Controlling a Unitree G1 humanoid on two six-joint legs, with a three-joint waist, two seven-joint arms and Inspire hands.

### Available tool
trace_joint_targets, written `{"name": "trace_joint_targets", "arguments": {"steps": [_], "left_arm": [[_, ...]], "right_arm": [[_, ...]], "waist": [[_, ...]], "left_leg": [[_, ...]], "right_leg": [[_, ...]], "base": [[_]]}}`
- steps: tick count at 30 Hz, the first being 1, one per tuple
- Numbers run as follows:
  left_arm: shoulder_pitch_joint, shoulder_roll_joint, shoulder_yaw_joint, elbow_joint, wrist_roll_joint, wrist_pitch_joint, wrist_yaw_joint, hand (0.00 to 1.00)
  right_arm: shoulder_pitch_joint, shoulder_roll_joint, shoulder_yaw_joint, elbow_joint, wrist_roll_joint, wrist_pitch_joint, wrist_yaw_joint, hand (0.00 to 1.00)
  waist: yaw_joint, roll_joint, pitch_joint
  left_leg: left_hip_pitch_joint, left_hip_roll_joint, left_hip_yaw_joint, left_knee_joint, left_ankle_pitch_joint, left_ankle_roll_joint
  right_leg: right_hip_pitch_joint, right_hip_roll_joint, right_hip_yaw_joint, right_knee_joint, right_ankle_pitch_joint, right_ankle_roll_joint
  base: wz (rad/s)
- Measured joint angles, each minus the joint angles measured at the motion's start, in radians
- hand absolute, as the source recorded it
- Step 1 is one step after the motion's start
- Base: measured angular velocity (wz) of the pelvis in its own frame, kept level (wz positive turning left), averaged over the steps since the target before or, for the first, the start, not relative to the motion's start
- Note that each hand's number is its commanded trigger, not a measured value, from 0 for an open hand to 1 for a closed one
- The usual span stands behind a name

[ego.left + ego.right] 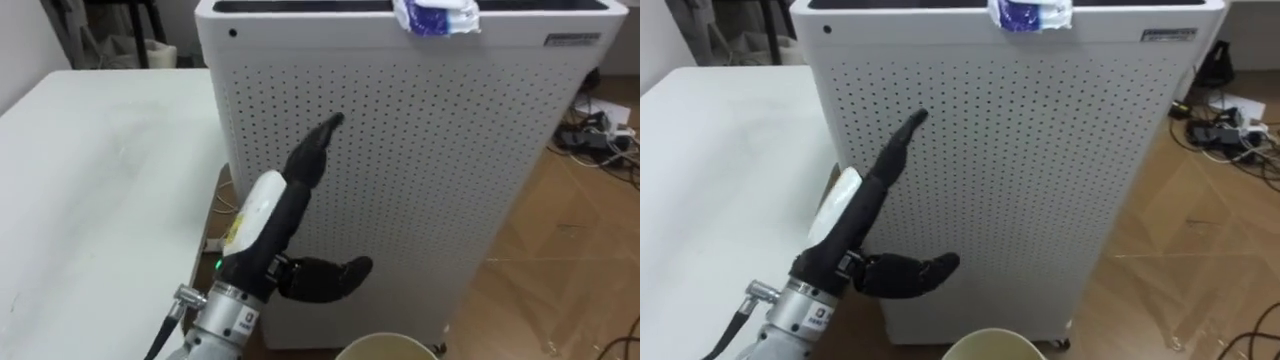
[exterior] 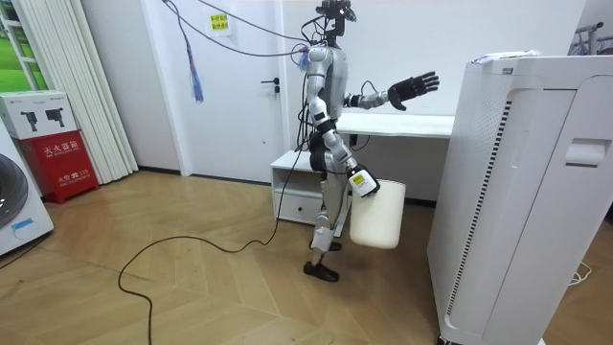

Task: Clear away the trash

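Garbage atop purifier, long axis left-right.

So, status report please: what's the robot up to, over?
Left hand open, raised before the air purifier. Right hand at the white bucket. Crumpled wrapper on the purifier's top, untouched. Nothing in the way.

I'm counting one wrapper up beyond the left hand, one purifier right in front of it, one table to its left, one bin below it.
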Motion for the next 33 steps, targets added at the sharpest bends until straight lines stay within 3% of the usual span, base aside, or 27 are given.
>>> {"name": "trace_joint_targets", "arguments": {"steps": [3,5,11,16,19,24,26,30,32,33], "left_arm": [[0.000,0.004,0.011,0.000,0.035,-0.019,0.042,0.00],[0.000,0.005,0.013,0.000,0.062,-0.042,0.082,0.00],[0.002,0.018,0.017,-0.048,0.128,-0.070,0.166,0.00],[0.033,0.063,0.020,-0.069,0.151,-0.084,0.219,0.00],[0.045,0.075,0.019,-0.069,0.177,-0.084,0.249,0.00],[0.050,0.078,0.023,-0.074,0.269,-0.082,0.280,0.00],[0.059,0.071,0.034,-0.099,0.323,-0.083,0.298,0.00],[0.066,0.060,0.074,-0.113,0.374,-0.084,0.350,0.00],[0.066,0.062,0.085,-0.114,0.380,-0.084,0.364,0.00],[0.066,0.066,0.087,-0.113,0.380,-0.084,0.365,0.00]], "right_arm": [[0.000,0.011,0.000,0.009,0.005,0.000,0.022,1.00],[0.002,0.018,0.000,0.019,0.009,0.000,0.038,1.00],[0.003,0.018,-0.001,0.052,-0.004,0.000,0.053,1.00],[0.007,0.014,-0.001,0.051,-0.019,0.000,0.051,1.00],[0.007,0.014,-0.001,0.052,-0.023,0.000,0.049,1.00],[0.010,0.016,-0.002,0.055,-0.025,0.000,0.052,1.00],[0.012,0.018,-0.001,0.056,-0.035,0.000,0.058,1.00],[0.019,0.017,-0.001,0.058,-0.069,0.000,0.073,1.00],[0.019,0.018,-0.001,0.057,-0.078,0.000,0.073,1.00],[0.020,0.018,-0.001,0.056,-0.077,0.000,0.073,1.00]], "waist": [[0.007,0.000,0.0000],[-0.002,0.001,0.0003],[-0.003,0.006,0.0007],[-0.010,0.008,0.0041],[-0.018,0.009,0.0076],[-0.009,0.010,0.0085],[0.016,0.012,0.0091],[0.025,0.016,0.0074],[0.023,0.013,0.0080],[0.021,0.003,0.0136]], "left_leg": [[0.021,0.009,0.034,0.000,-0.014,-0.004],[0.034,0.011,0.035,-0.005,-0.015,-0.005],[0.040,0.014,0.036,-0.015,-0.015,-0.006],[0.063,0.016,0.035,-0.034,-0.013,-0.009],[0.075,0.017,0.034,-0.033,-0.014,-0.009],[0.078,0.024,0.039,-0.032,-0.019,-0.017],[0.081,0.033,0.061,-0.032,-0.024,-0.025],[0.080,0.037,0.041,-0.018,-0.027,-0.032],[0.048,0.041,0.032,0.043,-0.027,-0.033],[-0.006,0.048,0.027,0.157,-0.027,-0.033]], "right_leg": [[0.002,0.004,-0.009,0.007,0.004,-0.005],[0.014,-0.001,-0.048,0.002,0.007,-0.008],[0.018,-0.003,-0.079,-0.011,0.008,-0.010],[0.046,-0.001,-0.096,-0.028,0.009,-0.011],[0.063,-0.001,-0.107,-0.041,0.009,-0.011],[0.057,0.007,-0.106,-0.048,0.010,-0.013],[0.042,0.024,-0.081,-0.046,0.015,-0.022],[0.033,0.037,-0.076,-0.047,0.023,-0.037],[0.034,0.034,-0.072,-0.045,0.026,-0.042],[0.035,0.020,-0.058,-0.047,0.026,-0.044]], "base": [[-0.43],[-0.13],[-0.01],[0.00],[0.03],[-0.08],[-0.45],[-0.38],[-0.18],[-0.09]]}}
